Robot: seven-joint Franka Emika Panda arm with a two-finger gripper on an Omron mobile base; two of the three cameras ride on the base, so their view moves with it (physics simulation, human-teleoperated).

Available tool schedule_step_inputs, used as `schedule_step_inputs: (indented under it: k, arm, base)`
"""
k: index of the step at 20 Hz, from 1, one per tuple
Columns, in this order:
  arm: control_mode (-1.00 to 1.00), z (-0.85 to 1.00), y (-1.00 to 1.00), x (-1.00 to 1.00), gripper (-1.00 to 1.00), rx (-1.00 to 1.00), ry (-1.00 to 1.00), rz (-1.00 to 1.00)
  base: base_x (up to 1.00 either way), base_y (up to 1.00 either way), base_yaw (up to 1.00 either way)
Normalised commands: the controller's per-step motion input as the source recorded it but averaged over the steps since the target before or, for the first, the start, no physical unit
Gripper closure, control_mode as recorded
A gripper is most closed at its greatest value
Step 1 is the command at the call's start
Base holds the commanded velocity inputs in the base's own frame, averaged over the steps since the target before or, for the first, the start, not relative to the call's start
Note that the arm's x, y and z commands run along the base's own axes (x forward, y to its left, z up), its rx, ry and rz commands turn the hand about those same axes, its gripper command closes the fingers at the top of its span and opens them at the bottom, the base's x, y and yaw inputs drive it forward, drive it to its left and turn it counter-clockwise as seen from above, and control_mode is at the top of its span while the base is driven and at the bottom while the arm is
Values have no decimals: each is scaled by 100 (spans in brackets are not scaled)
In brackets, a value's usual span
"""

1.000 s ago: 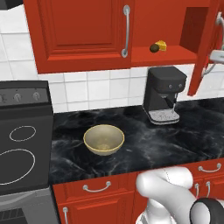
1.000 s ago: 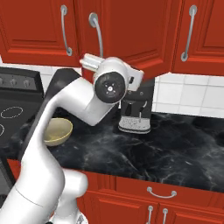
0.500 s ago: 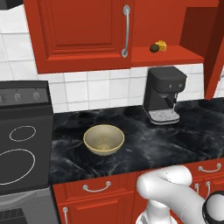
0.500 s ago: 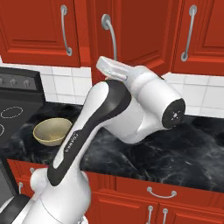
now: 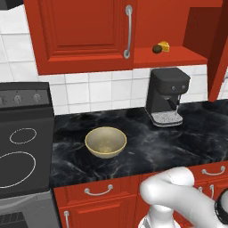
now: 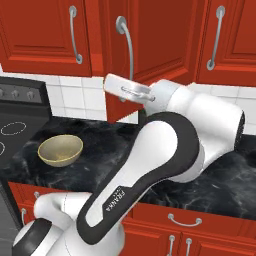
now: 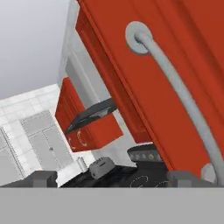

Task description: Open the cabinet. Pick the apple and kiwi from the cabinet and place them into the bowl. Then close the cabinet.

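Two fingertips [image 7: 43,178] at the bottom of the hand view, set wide apart, gripping nothing. Gripper [image 7: 114,179] fully spread, facing the open door [image 7: 175,78] of the cabinet [image 5: 84,35]. That door's silver bar handle [image 7: 183,100] just beside the right tip, outside the gap; contact impossible to tell.

One kiwi [image 5: 156,49] on the exposed shelf of the cabinet, in the left base view. One yellow apple touching or almost touching it on its right. One bowl [image 5: 105,142] on the black counter [image 5: 147,151], holding nothing, well below and left of the shelf. One coffee machine [image 5: 167,95] right of the bowl, under the shelf. One stove [image 5: 22,147] at the counter's left end. Three upper bar handles counted in the right base view, the middle one [image 6: 127,45] on the swung-out door [image 6: 150,40].

Against a second ago: door swung wider, now edge-on at the right border of the left base view; hand off the handle. Kiwi, apple and bowl unmoved.

Open counter on every side of the bowl. Shelf front unblocked, the left door [image 5: 84,35] shut.
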Motion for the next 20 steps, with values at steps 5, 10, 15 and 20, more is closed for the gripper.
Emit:
schedule_step_inputs:
  k: [5,10,15,20]
  arm:
    - [-100,-78,99,-100,-100,-25,0,35]
    - [-100,-100,100,-100,-100,-40,-2,29]
    - [-100,-20,100,-53,-100,-14,-22,4]
    - [-100,60,100,-52,-100,-8,-59,-17]
  base:
    - [0,0,0]
    - [0,0,0]
    - [0,0,0]
    - [0,0,0]
